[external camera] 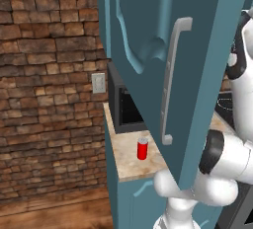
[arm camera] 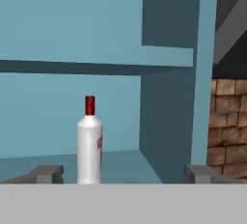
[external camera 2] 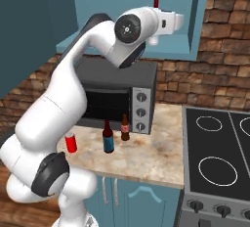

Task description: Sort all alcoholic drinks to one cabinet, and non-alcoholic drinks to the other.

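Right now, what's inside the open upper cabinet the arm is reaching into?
One white bottle with a red cap stands upright on the lower shelf. The gripper is open, apart from it. The shelf above looks empty from this angle.

Matt teal painted cabinet (arm camera: 169,102) holding a glossy whitish bottle (arm camera: 89,146) with red cap; smooth red can (external camera 2: 71,143) with silvery metallic top on a mottled beige stone-look counter (external camera 2: 156,155); rough brick wall (external camera: 47,75); dark glassy bottles (external camera 2: 108,138); brushed metal microwave (external camera 2: 141,103); black glossy cooktop (external camera 2: 217,147)
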